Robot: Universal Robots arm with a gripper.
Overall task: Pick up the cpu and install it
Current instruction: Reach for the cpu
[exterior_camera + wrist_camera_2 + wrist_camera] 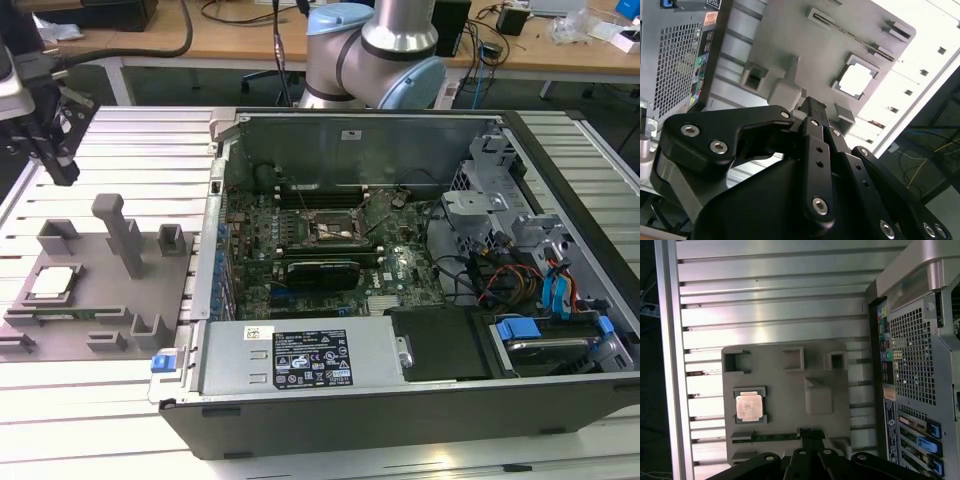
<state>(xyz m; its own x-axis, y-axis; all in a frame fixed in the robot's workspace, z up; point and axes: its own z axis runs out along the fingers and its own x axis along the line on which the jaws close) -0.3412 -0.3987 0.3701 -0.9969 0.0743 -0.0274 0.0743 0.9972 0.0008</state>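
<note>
Starting with the open computer case [300, 420] across the middle and right of the exterior view, you have its socket [338, 230] at centre. At the left lies the grey fixture tray [100, 295], with the cpu [52, 283] flat in a recess at lower left. Your gripper [62, 168] hangs at upper left, well apart from the chip, fingers drawn together and holding nothing. For a clean pick, you would likely do best to centre over the chip, square to its edges, and come down level. The first wrist view gives you the cpu's outline nearly square-on; the exterior view gives you the gripper's height above the tray.
</note>
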